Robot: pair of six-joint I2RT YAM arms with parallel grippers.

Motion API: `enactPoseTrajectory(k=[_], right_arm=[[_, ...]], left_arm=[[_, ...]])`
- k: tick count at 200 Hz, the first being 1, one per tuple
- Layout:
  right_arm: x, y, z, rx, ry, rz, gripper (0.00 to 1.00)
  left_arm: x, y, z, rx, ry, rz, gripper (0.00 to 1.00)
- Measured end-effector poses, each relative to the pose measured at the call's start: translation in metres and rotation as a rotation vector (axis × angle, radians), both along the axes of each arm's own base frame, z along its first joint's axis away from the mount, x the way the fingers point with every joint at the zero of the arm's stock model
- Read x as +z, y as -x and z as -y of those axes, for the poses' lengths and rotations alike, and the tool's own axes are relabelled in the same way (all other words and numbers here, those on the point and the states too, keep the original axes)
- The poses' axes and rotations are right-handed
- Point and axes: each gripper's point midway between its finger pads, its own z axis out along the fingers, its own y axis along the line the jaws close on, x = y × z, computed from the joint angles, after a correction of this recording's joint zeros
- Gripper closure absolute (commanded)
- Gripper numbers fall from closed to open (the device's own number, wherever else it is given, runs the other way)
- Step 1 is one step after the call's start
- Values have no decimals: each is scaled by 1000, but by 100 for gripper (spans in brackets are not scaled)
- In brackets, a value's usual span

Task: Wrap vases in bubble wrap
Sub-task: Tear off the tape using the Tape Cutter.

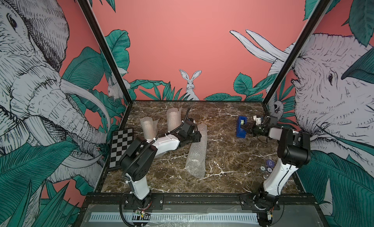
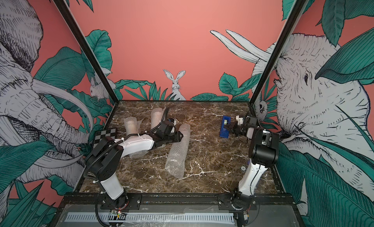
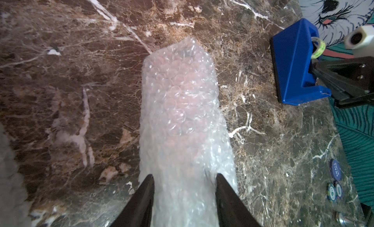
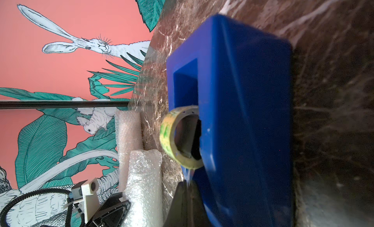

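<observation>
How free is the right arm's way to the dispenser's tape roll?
Likely yes: the right gripper sits shut at the blue dispenser's front, right by the tape roll, nothing between them; the left gripper clamps the lying bubble-wrap bundle elsewhere.

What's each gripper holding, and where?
Left gripper clamps the lying wrapped vase across its body, toward its far end. Right gripper appears to pinch the tape end at the dispenser.
</observation>
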Motion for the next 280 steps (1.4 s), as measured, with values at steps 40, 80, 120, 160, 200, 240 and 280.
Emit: enactPoseTrajectory(k=[40, 80, 120, 160, 200, 240, 280], right_arm=[[12, 1, -3, -47, -93, 28, 99], [33, -1, -3, -96, -166, 90, 100], [58, 17, -5, -111, -115, 124, 100], [58, 43, -3, -127, 22, 106, 100], [34, 72, -7, -125, 65, 32, 100], [11, 89, -6, -125, 119, -17, 100], [-16, 91, -7, -130, 156, -71, 100]], left_arm=[[0, -1, 0, 5, -3, 1, 50], [0, -3, 0, 15, -4, 0, 50], [-1, -4, 0, 18, -3, -2, 50], [-1, -4, 0, 18, -2, -1, 50], [-1, -4, 0, 18, -1, 0, 50], [-1, -4, 1, 18, -2, 0, 50], [-1, -5, 1, 18, -1, 0, 50]])
